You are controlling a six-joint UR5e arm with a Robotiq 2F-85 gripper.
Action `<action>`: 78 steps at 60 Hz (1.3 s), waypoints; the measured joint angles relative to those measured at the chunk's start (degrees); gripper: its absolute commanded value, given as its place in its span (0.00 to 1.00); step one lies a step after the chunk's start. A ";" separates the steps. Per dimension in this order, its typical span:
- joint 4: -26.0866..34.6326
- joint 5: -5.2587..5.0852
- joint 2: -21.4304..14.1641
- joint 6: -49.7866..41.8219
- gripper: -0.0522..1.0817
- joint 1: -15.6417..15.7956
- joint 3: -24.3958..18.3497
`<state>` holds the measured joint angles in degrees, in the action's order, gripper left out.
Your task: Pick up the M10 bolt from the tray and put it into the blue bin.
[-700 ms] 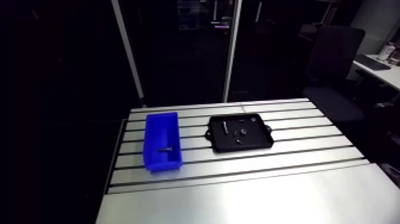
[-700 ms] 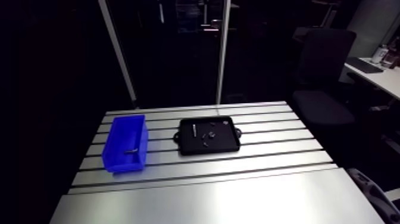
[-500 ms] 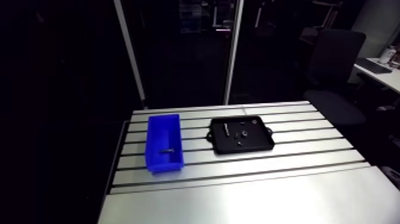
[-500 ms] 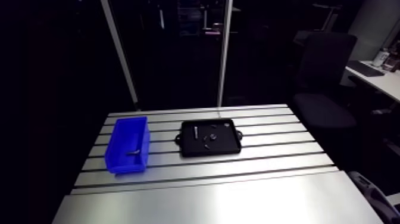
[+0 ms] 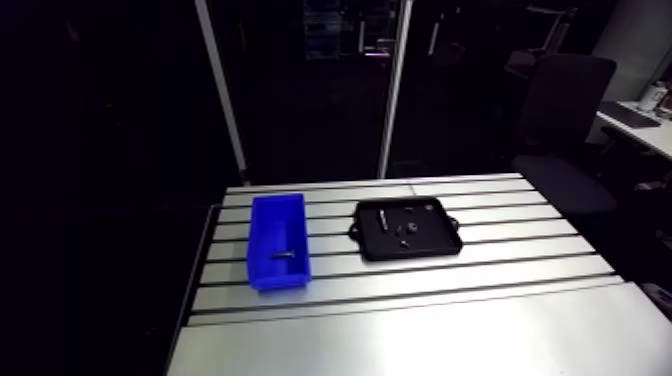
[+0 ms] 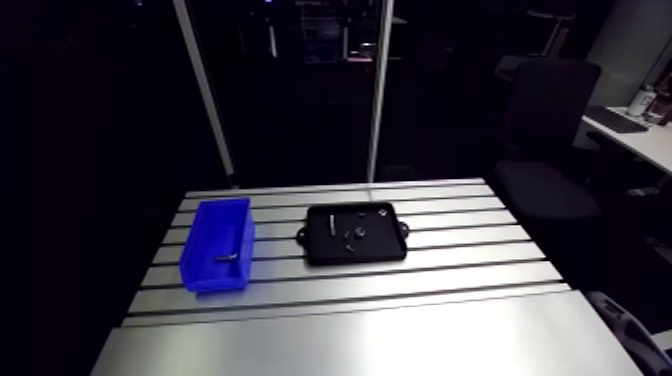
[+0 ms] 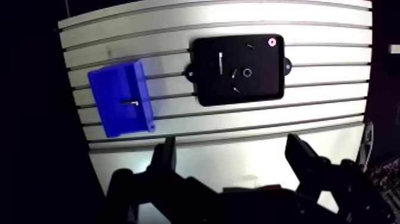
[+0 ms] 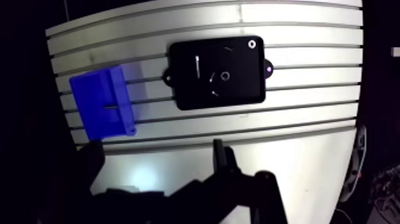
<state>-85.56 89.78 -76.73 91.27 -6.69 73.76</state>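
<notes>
A dim room lies behind the slotted aluminium table [image 5: 420, 330], with two pale upright posts [image 5: 222, 90], a black office chair [image 5: 565, 110] and a white desk [image 5: 645, 128] beside it.

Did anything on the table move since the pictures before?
Nothing on the table moved; only the arm's camera shifted slightly. The blue bin keeps one bolt inside, the black tray keeps its small parts, and the pincer hangs open, empty.

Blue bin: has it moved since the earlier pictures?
No. The blue bin keeps its spacing from the black tray; only the camera shifted.
</notes>
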 measured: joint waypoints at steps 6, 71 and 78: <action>-0.02 0.06 0.02 0.01 0.05 0.00 0.15; -12.20 0.40 0.81 0.95 0.05 -0.67 11.58; -13.78 0.44 1.10 0.92 0.05 -0.73 12.88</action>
<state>-99.34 90.22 -75.63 92.19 -7.42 86.65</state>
